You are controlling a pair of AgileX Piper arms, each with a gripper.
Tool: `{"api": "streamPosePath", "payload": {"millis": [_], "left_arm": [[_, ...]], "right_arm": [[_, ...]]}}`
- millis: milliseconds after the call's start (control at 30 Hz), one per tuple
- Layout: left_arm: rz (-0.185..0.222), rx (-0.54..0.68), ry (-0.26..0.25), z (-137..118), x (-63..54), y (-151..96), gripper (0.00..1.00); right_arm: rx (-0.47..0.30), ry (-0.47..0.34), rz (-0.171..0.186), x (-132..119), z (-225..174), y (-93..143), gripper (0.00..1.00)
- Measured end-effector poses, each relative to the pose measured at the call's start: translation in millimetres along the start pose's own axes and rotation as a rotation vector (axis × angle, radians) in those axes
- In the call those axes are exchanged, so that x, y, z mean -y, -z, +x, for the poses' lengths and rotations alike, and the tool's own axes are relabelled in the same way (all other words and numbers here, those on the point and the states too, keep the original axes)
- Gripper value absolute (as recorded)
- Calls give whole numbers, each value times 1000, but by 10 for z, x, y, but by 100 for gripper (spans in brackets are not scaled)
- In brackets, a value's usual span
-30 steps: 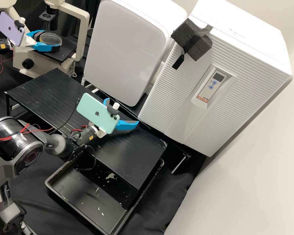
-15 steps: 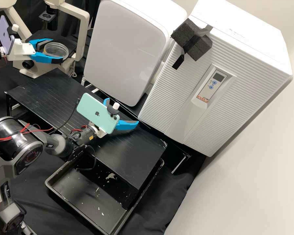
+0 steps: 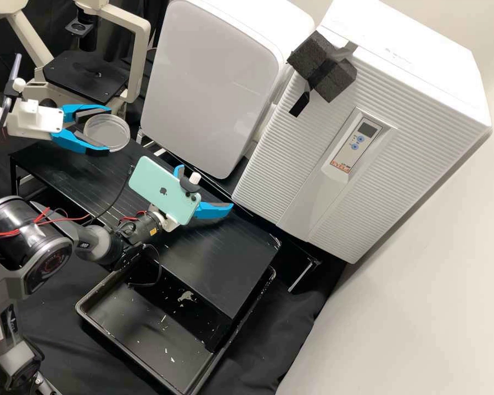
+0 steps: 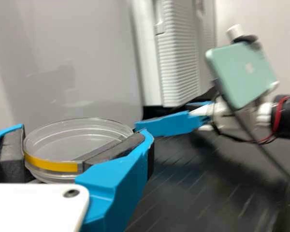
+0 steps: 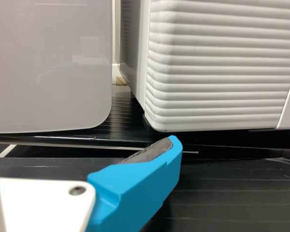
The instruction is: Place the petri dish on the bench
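My left gripper (image 3: pixel 102 131) is shut on the clear round petri dish (image 3: pixel 115 133), holding it level by its sides near the back left corner of the black bench (image 3: pixel 82 159) in the high view. In the left wrist view the dish (image 4: pixel 82 137), with a yellow band on its wall, sits between the dark pads of my left gripper (image 4: pixel 70 152). Over the middle of the bench, my right gripper (image 3: pixel 207 189) stands open and holds nothing. One blue finger (image 5: pixel 140 179) of it shows in the right wrist view.
Behind the bench stand a white cabinet (image 3: pixel 214 82) and a ribbed white incubator (image 3: pixel 291 164). A microscope (image 3: pixel 88 77) is at the back left. A black tray (image 3: pixel 110 334) lies below the bench's front edge. A cable (image 3: pixel 115 203) hangs beside the right arm.
My left gripper has carried the dish from over the microscope's stage toward the bench, lower and to the right in the high view. The right arm has kept still.
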Motion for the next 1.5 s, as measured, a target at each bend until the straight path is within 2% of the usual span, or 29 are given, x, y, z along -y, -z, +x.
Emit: {"api": "streamPosePath", "payload": {"millis": [133,267,333,467,633,700,900,1267,1300,1500], "left_arm": [[40,41,-6,159,-17,-106,0],[80,56,23,375,34,-166,0],[93,59,57,488,101,-180,0],[91,56,121,630,229,-183,0],[46,77,186,664,334,-199,0],[2,89,199,661,344,-213,0],[-68,115,217,653,345,-252,0],[-120,122,226,675,378,-281,0],[-121,124,226,681,379,-286,100],[-141,128,226,714,390,-297,100]], "right_arm": [[0,0,0,0,0,0,100],[0,0,0,0,0,0,100],[0,0,0,0,0,0,100],[0,0,0,0,0,0,100],[0,0,0,0,0,0,100],[0,0,0,0,0,0,100],[0,0,0,0,0,0,100],[0,0,0,0,0,0,100],[0,0,0,0,0,0,100],[0,0,0,0,0,0,100]]}}
